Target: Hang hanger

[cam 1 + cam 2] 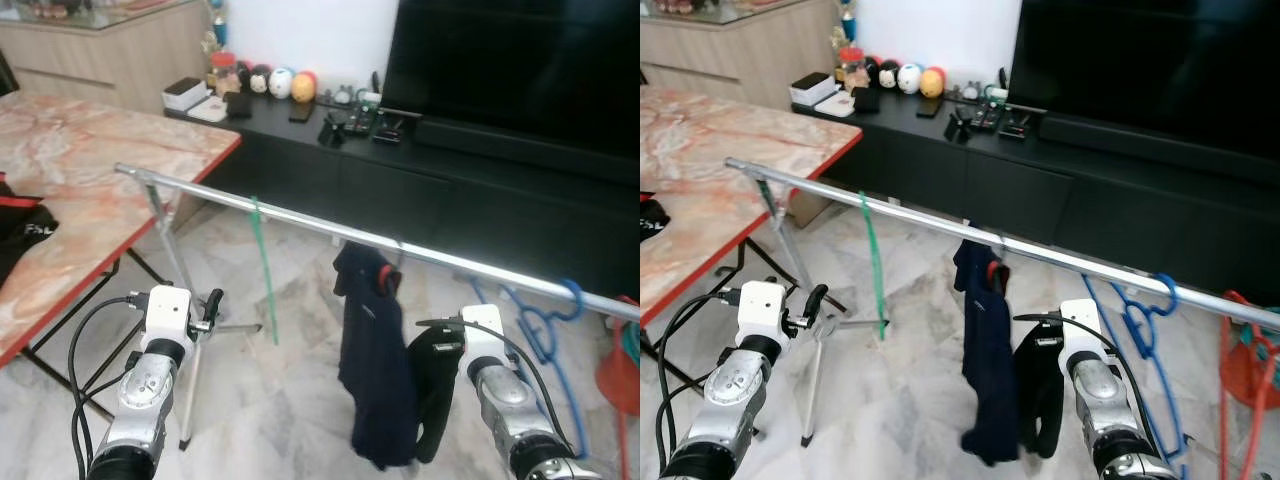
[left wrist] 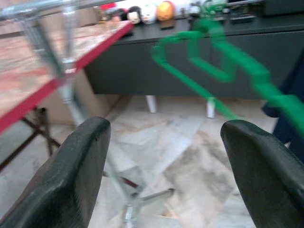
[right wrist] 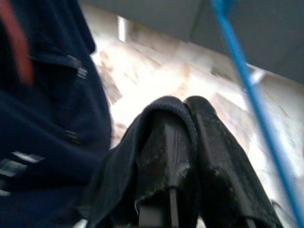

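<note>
A silver rail (image 1: 300, 214) runs across in front of me. From it hang a green hanger (image 1: 263, 270), a navy garment (image 1: 372, 370) on a dark hanger (image 1: 384, 278), and, farther right, a blue hanger (image 1: 543, 318). My left gripper (image 2: 166, 142) is open and holds nothing, just left of the green hanger (image 2: 209, 61) and below the rail. My right gripper (image 3: 183, 142) is shut on a fold of black cloth (image 1: 432, 400) that droops beside the navy garment, with the blue hanger (image 3: 247, 76) close on its other side.
A marble table with a red edge (image 1: 120, 210) stands at the left, with a black garment (image 1: 20, 240) on it. The rack's tripod leg (image 1: 185, 290) is by my left arm. A black TV console (image 1: 450, 190) runs behind the rail. Orange things (image 1: 622, 370) sit far right.
</note>
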Motion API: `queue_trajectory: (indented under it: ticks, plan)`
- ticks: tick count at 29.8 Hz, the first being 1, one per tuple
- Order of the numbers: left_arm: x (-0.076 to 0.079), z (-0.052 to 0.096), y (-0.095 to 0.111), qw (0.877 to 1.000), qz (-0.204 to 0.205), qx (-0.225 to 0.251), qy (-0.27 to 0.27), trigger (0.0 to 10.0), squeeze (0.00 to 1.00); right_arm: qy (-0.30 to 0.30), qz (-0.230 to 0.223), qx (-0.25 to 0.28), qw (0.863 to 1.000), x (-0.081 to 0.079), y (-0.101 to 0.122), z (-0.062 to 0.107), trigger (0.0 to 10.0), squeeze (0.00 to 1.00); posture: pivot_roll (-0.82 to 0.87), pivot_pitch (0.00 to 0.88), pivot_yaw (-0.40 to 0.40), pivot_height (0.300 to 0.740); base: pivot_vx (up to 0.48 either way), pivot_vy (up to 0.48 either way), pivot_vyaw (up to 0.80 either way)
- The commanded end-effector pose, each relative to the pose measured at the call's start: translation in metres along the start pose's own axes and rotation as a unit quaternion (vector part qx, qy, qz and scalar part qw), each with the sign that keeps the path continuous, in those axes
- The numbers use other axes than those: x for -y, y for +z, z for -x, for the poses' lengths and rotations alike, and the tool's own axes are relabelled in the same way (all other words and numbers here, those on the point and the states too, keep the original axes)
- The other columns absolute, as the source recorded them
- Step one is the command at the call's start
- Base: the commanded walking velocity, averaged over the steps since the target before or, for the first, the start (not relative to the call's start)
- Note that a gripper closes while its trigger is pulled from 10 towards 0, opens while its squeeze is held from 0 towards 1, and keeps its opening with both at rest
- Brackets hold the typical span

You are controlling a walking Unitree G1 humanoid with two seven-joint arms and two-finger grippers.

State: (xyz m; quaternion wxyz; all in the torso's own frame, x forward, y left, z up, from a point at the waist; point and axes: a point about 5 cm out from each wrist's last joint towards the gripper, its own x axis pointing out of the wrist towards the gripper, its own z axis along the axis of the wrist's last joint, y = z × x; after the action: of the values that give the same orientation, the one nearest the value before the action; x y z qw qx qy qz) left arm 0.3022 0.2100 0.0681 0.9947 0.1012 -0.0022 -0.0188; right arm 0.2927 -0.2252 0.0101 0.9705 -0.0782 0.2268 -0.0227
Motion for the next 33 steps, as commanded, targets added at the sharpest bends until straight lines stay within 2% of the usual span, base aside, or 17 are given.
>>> queue_trajectory:
  ticks: [1, 8, 22, 27, 31, 33]
  plan:
    - [0.000, -0.002, 0.001, 1.000, -0.001, -0.006, -0.002, 10.0, 0.00, -0.005, 0.000, 0.010, 1.000, 0.004, 0.006, -0.001, 10.0, 0.00, 0.02, 0.000, -0.023, 0.740, 0.000, 0.000, 0.00]
    - [-0.003, -0.005, 0.006, 1.000, 0.018, -0.002, -0.004, 10.0, 0.00, -0.001, -0.001, 0.007, 1.000, 0.001, 0.004, -0.001, 10.0, 0.00, 0.03, 0.000, -0.018, 0.740, 0.000, 0.000, 0.00]
    - [-0.008, -0.014, 0.018, 1.000, 0.025, 0.012, 0.006, 10.0, 0.00, -0.001, -0.005, -0.001, 1.000, 0.000, 0.000, 0.000, 10.0, 0.00, 0.02, 0.000, -0.013, 0.740, 0.000, 0.000, 0.00]
    - [-0.008, -0.016, 0.024, 0.999, 0.033, 0.027, 0.010, 10.0, 0.00, -0.011, 0.007, -0.072, 0.997, 0.002, -0.028, 0.007, 10.0, 0.00, 0.02, 0.000, -0.015, 0.740, 0.145, 0.000, 0.00]
    - [-0.011, -0.017, 0.028, 0.998, 0.047, 0.036, 0.018, 10.0, 0.00, -0.017, -0.001, -0.101, 0.995, 0.004, -0.045, 0.014, 10.0, 0.00, 0.03, 0.000, -0.016, 0.740, 0.243, 0.000, 0.00]
    - [-0.012, -0.018, 0.029, 0.998, 0.051, 0.038, 0.021, 10.0, 0.00, -0.021, -0.037, -0.104, 0.994, 0.005, -0.048, 0.016, 10.0, 0.00, 0.03, 0.000, -0.013, 0.740, 0.249, 0.000, 0.00]
